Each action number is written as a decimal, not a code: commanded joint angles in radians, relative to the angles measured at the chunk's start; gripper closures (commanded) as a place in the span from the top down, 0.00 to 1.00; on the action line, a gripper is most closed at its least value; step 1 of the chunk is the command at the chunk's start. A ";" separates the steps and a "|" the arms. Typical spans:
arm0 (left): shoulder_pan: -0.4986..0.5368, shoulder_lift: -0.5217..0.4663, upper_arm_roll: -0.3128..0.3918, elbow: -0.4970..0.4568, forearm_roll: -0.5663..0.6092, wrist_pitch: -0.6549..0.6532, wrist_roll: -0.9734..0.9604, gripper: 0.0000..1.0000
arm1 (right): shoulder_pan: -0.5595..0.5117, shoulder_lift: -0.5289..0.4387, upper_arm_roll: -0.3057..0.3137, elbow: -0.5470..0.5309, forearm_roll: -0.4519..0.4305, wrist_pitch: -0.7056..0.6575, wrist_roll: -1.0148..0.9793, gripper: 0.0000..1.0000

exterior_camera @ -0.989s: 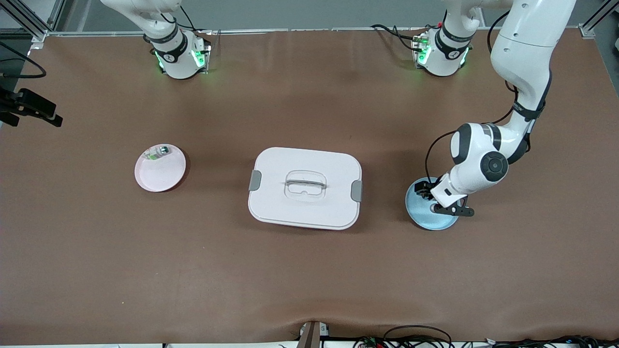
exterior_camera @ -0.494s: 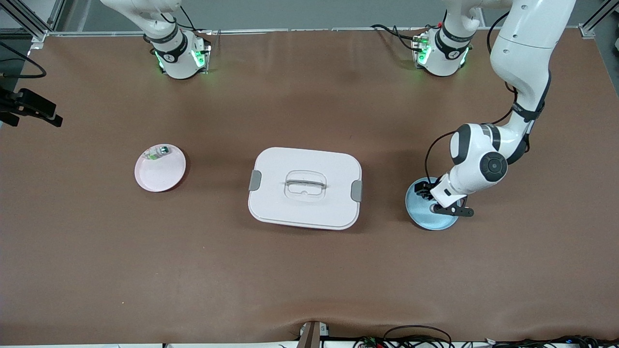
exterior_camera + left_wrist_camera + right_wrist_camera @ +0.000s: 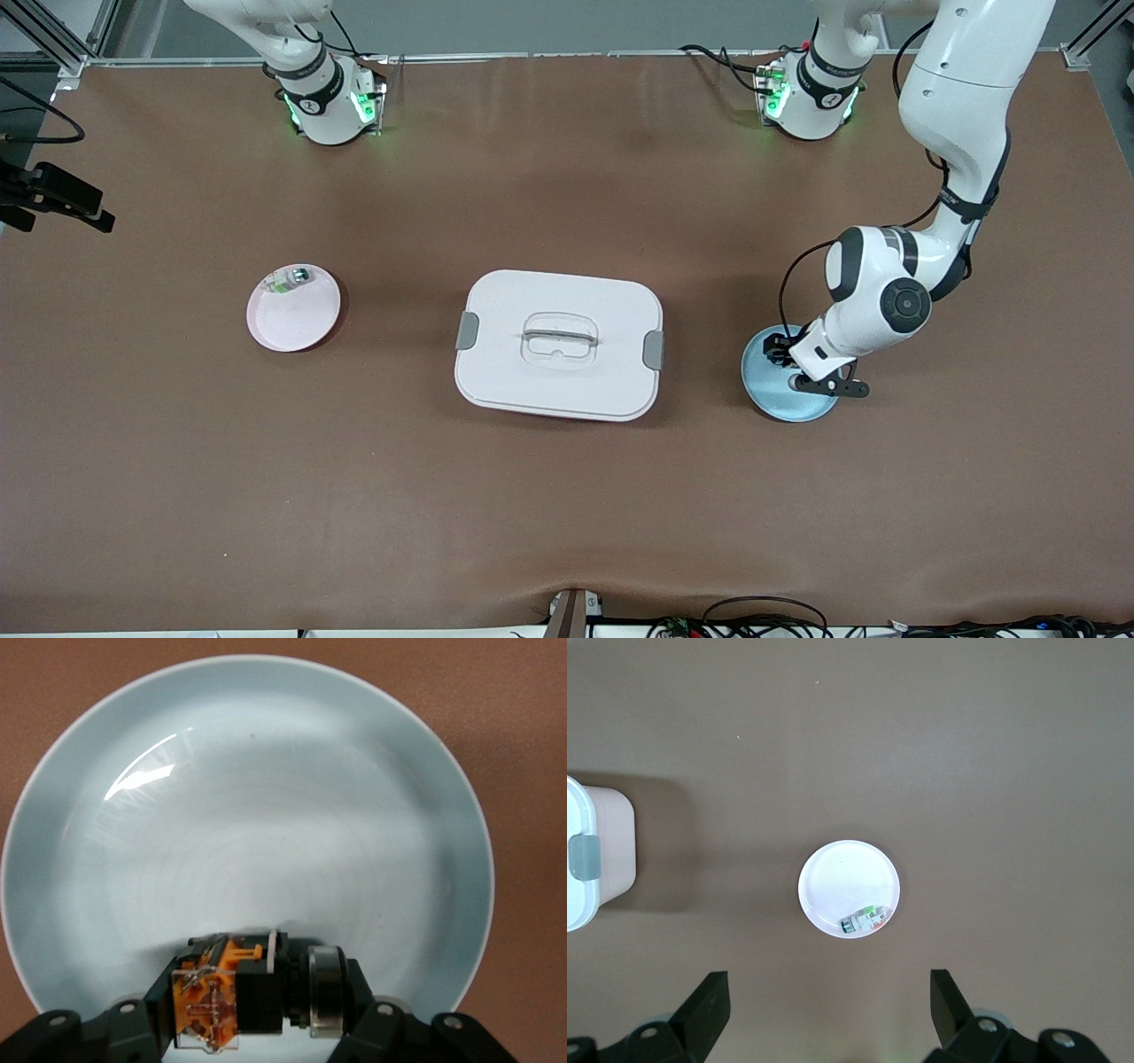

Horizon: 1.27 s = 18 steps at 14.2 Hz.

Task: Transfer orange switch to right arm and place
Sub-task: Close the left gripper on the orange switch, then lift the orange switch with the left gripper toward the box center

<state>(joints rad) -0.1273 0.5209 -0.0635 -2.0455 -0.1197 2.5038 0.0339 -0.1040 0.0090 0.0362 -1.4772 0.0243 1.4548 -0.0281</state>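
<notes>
The orange switch (image 3: pixel 237 997), black-bodied with an orange block under clear plastic, lies on its side on the pale blue plate (image 3: pixel 266 806). My left gripper (image 3: pixel 261 1003) is down on that plate (image 3: pixel 778 399) at the left arm's end of the table. It is shut on the switch, one finger at each end. In the front view the left gripper (image 3: pixel 783 354) and wrist hide the switch. My right gripper (image 3: pixel 828 1010) hangs open and empty high above the table near the pink plate (image 3: pixel 842 873). The front view shows only the right arm's base (image 3: pixel 323 97) and gripper.
A white lidded box (image 3: pixel 558 346) with grey clips stands mid-table between the two plates. The pink plate (image 3: pixel 297 323), toward the right arm's end, holds a small green-and-clear part (image 3: pixel 290 281). My black right gripper (image 3: pixel 53 199) juts in at that end's edge.
The left gripper's fingers have closed on the orange switch on the blue plate. Neither arm has otherwise shifted, and the right gripper stays open.
</notes>
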 commanded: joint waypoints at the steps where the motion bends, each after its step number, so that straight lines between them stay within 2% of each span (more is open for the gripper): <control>1: 0.005 -0.027 0.002 -0.004 -0.009 0.000 0.005 0.28 | -0.006 -0.008 -0.002 0.005 -0.004 0.005 0.000 1.00; 3: 0.011 -0.056 0.002 -0.004 -0.009 -0.023 0.003 0.28 | -0.025 -0.004 -0.004 0.006 0.006 0.006 0.002 1.00; 6: 0.011 -0.107 0.002 0.010 -0.011 -0.132 -0.031 0.28 | -0.045 -0.001 -0.004 0.006 0.020 0.002 0.002 1.00; 10: 0.003 -0.195 -0.001 0.048 -0.023 -0.256 -0.194 0.28 | -0.052 0.008 -0.004 0.006 0.017 0.002 0.002 1.00; 14: 0.011 -0.236 -0.044 0.215 -0.034 -0.513 -0.515 0.28 | -0.071 0.057 -0.004 0.006 0.017 0.001 0.004 1.00; 16: 0.009 -0.240 -0.044 0.318 -0.119 -0.601 -0.674 0.28 | -0.071 0.077 -0.004 0.003 0.005 0.002 0.000 1.00; 18: 0.009 -0.240 -0.044 0.407 -0.185 -0.678 -0.832 0.28 | -0.072 0.158 -0.006 0.006 -0.004 0.001 0.002 1.00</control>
<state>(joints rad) -0.1220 0.2697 -0.1068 -1.7299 -0.2476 1.9050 -0.6715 -0.1599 0.0976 0.0202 -1.4846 0.0278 1.4598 -0.0275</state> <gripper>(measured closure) 0.273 0.000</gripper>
